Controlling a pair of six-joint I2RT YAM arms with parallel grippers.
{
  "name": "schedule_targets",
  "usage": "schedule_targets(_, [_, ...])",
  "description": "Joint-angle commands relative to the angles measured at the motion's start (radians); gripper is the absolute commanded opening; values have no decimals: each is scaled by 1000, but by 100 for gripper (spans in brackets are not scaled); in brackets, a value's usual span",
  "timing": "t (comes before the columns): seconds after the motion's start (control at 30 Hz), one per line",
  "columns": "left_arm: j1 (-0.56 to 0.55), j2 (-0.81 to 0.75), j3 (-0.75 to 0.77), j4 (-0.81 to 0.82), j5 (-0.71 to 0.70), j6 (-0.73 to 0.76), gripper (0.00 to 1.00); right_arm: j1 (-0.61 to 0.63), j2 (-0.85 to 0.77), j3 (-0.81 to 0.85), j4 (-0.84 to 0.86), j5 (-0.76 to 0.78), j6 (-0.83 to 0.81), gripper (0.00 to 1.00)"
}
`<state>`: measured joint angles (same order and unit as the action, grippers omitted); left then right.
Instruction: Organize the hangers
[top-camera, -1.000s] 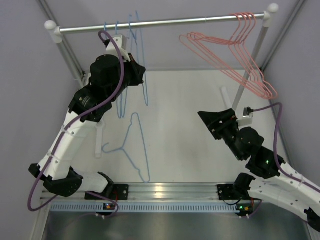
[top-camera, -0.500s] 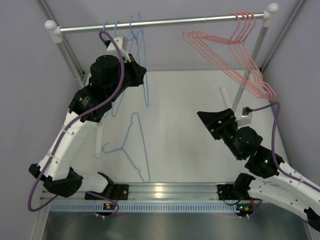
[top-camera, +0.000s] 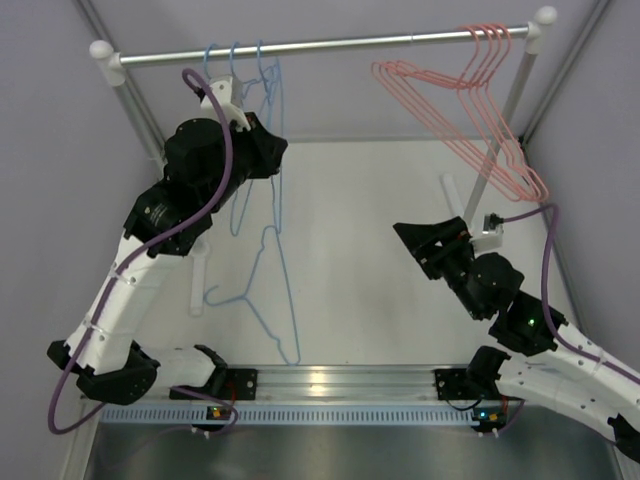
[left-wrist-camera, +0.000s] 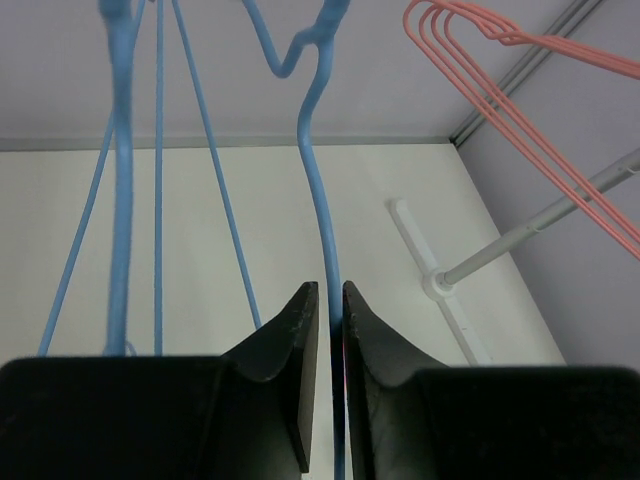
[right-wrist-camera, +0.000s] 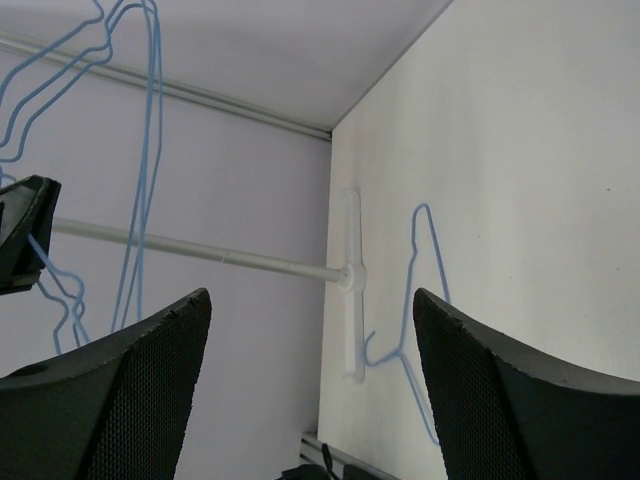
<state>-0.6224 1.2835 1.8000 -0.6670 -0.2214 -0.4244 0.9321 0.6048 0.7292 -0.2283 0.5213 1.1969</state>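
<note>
Three light blue hangers (top-camera: 277, 130) hang by their hooks at the left end of the silver rail (top-camera: 350, 43). My left gripper (top-camera: 272, 160) is at the rightmost one. In the left wrist view its wire (left-wrist-camera: 318, 200) runs between the fingers of the left gripper (left-wrist-camera: 330, 292), which stand open only a sliver, with a thin gap on the left side. Another blue hanger (top-camera: 275, 290) lies flat on the table. Several pink hangers (top-camera: 470, 110) hang at the rail's right end. My right gripper (top-camera: 410, 240) hovers over the table, wide open and empty, also in the right wrist view (right-wrist-camera: 312, 295).
The rail rests on white posts, the left one (top-camera: 140, 110) and the right one (top-camera: 505, 120), each with a white foot on the table (right-wrist-camera: 352, 290). Lilac walls close in on both sides. The arm bases sit on the aluminium bar (top-camera: 330, 385) at the near edge.
My left arm has shifted slightly left with the blue hanger, which now hangs straighter under the rail. Its jaws have eased apart slightly. The right arm has not moved.
</note>
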Motion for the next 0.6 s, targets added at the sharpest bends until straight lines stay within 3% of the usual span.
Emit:
schedule_targets(0.0, [6,-44,-13,15,16,-1,20,11,1,38,-8,13,-5,79])
schedule_targets(0.57, [4,-184,-65,20,94,1,27,13,38,33,-8,-1,-22,79])
